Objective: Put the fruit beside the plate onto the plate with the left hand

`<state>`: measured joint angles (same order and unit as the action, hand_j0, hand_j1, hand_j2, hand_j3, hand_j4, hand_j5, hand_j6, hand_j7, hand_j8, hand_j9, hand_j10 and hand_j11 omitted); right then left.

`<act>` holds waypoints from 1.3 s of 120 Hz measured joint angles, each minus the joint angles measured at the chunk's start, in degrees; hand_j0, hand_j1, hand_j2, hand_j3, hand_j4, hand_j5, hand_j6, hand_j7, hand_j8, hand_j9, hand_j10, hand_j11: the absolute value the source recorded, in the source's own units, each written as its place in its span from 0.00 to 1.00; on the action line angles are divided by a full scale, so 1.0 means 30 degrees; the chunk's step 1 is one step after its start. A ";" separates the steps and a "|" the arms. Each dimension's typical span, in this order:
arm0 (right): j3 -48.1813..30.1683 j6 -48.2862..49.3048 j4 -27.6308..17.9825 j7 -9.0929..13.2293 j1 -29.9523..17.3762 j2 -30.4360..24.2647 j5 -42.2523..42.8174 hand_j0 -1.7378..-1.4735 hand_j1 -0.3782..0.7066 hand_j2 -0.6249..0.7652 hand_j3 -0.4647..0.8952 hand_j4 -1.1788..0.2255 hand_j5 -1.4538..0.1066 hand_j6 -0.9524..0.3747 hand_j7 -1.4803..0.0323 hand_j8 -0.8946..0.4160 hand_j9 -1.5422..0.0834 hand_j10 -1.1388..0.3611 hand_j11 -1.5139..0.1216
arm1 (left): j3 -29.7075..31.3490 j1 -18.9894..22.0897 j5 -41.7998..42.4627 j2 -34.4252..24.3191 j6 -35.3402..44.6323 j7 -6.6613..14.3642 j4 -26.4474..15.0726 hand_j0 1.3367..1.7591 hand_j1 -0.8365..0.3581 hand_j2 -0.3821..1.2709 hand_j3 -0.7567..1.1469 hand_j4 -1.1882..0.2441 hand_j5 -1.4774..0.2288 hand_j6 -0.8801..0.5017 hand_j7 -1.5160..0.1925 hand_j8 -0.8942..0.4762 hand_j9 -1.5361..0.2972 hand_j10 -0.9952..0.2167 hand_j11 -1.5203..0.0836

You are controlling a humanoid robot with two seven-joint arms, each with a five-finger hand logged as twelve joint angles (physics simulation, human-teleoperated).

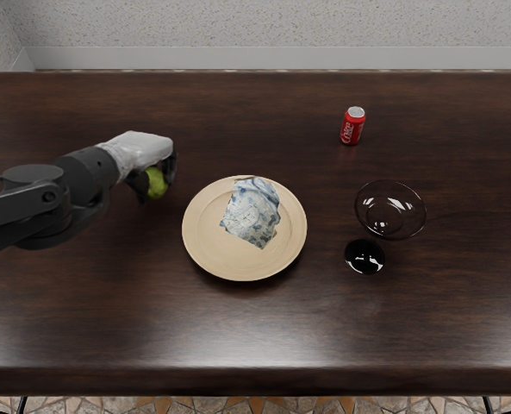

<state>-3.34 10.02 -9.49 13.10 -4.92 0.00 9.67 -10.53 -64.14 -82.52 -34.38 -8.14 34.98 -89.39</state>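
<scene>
A small green fruit (157, 182) lies just left of the tan plate (210, 241). My left hand (147, 164) comes in from the left edge and its fingers are curled around the fruit, covering its top and left side. On the plate lies a crumpled blue-and-white packet (252, 211). The hand is a short way left of the plate's rim. I cannot tell whether the fruit rests on the table or is lifted off it.
A red soda can (352, 125) stands at the back right. A clear stemmed glass stands right of the plate, with its round foot showing just in front of its bowl. The dark wooden table (255, 336) spans the view.
</scene>
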 joint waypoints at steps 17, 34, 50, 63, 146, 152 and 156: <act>0.0000 0.0000 0.0000 0.0000 0.0000 0.0000 0.0000 0.30 0.03 0.45 0.34 0.84 0.93 0.72 0.98 0.68 0.95 0.76 0.93 | -0.0349 -0.0393 0.0001 0.0094 -0.0004 -0.0001 -0.0376 0.76 0.40 0.59 0.40 0.32 0.26 0.33 0.30 0.37 0.29 0.22 0.32; 0.0000 0.0000 0.0000 0.0000 0.0000 0.0000 0.0000 0.30 0.03 0.45 0.34 0.84 0.93 0.72 0.98 0.68 0.95 0.76 0.93 | -0.0646 -0.0649 0.0017 0.0123 -0.0013 -0.0002 -0.0785 0.76 0.41 0.60 0.40 0.32 0.26 0.32 0.30 0.34 0.30 0.21 0.33; 0.0000 0.0000 0.0000 0.0000 0.0000 0.0000 0.0000 0.30 0.03 0.45 0.34 0.84 0.93 0.72 0.98 0.68 0.95 0.76 0.93 | -0.0767 -0.0804 0.0094 0.0330 -0.0023 -0.0002 -0.1052 0.76 0.42 0.61 0.40 0.32 0.26 0.31 0.30 0.34 0.30 0.21 0.33; 0.0000 0.0000 0.0000 0.0000 0.0000 0.0000 0.0000 0.30 0.03 0.45 0.34 0.84 0.93 0.72 0.98 0.68 0.95 0.76 0.93 | -0.0834 -0.0855 0.0141 0.0714 -0.0037 -0.0003 -0.1276 0.76 0.41 0.61 0.40 0.33 0.26 0.31 0.30 0.34 0.30 0.21 0.33; 0.0000 0.0000 0.0000 0.0000 0.0000 0.0000 0.0000 0.30 0.03 0.45 0.34 0.84 0.93 0.72 0.98 0.68 0.95 0.76 0.93 | -0.0904 -0.0710 0.0174 0.3650 -0.0223 0.0003 -0.1360 0.76 0.36 0.64 0.40 0.32 0.27 0.29 0.31 0.34 0.30 0.21 0.33; 0.0000 0.0000 0.0000 0.0000 0.0000 0.0000 0.0000 0.30 0.03 0.45 0.34 0.84 0.93 0.72 0.98 0.68 0.95 0.76 0.93 | -0.0903 -0.0710 0.0170 0.3760 -0.0242 0.0005 -0.1352 0.76 0.36 0.64 0.40 0.32 0.27 0.29 0.30 0.34 0.30 0.21 0.34; 0.0000 0.0000 0.0000 0.0000 0.0000 0.0000 0.0000 0.30 0.03 0.45 0.34 0.84 0.93 0.72 0.98 0.68 0.95 0.76 0.93 | -0.0903 -0.0710 0.0171 0.3803 -0.0247 0.0005 -0.1345 0.76 0.36 0.64 0.40 0.32 0.27 0.29 0.30 0.34 0.30 0.21 0.34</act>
<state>-3.34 10.02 -9.49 13.10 -4.92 0.00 9.67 -13.24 -66.27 -82.01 -22.97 -8.88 34.99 -93.43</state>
